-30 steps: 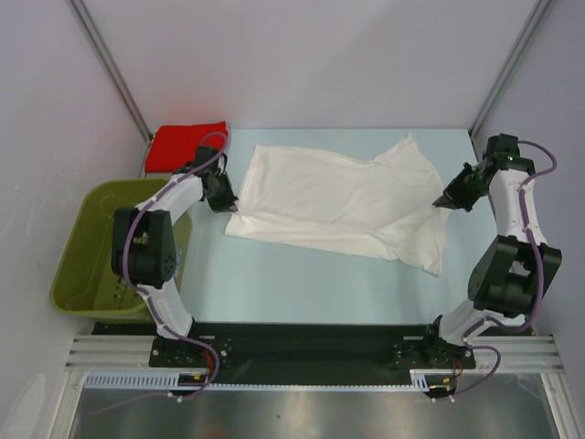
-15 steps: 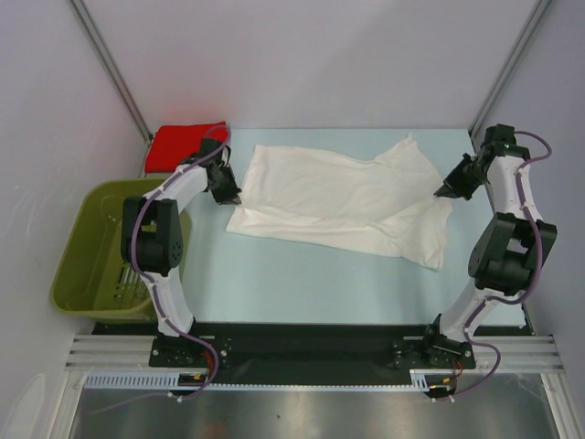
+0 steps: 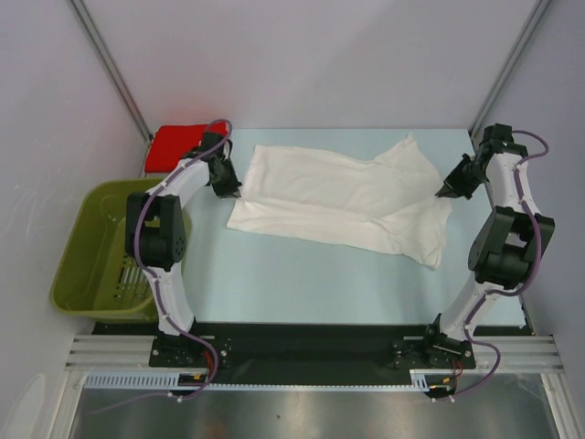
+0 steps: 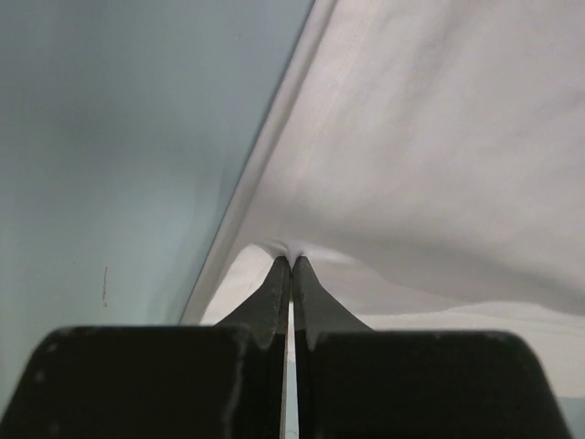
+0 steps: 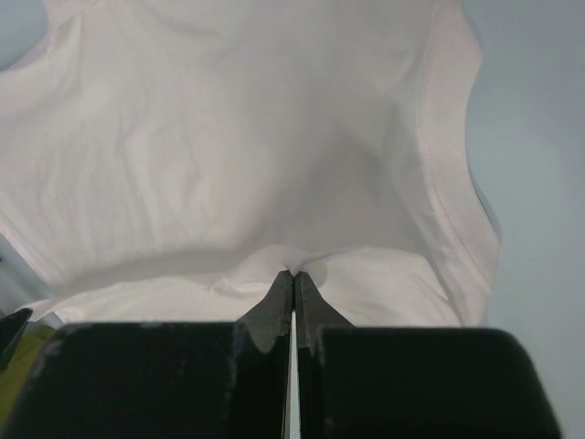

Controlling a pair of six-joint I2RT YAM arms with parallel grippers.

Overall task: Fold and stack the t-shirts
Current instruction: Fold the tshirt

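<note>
A large white t-shirt (image 3: pixel 338 201) lies spread across the pale blue table, plain side up. My left gripper (image 3: pixel 234 193) is shut on its left edge, and the wrist view shows the cloth (image 4: pixel 430 155) pinched into a small peak at my left gripper (image 4: pixel 292 260). My right gripper (image 3: pixel 439 194) is shut on the shirt's right edge, with white fabric (image 5: pixel 228 155) bunched at my right gripper (image 5: pixel 293 272). A bright red t-shirt (image 3: pixel 178 143) sits at the back left corner, behind the left arm.
An olive-green plastic basket (image 3: pixel 80 265) stands off the table's left side, beside the left arm. Grey walls with slanted metal posts close in the back and both sides. The black mounting rail (image 3: pixel 311 343) runs along the near edge.
Both grippers have moved toward the back of the table with the white shirt's edges in them. The shirt's near left corner has shifted back with the left gripper.
</note>
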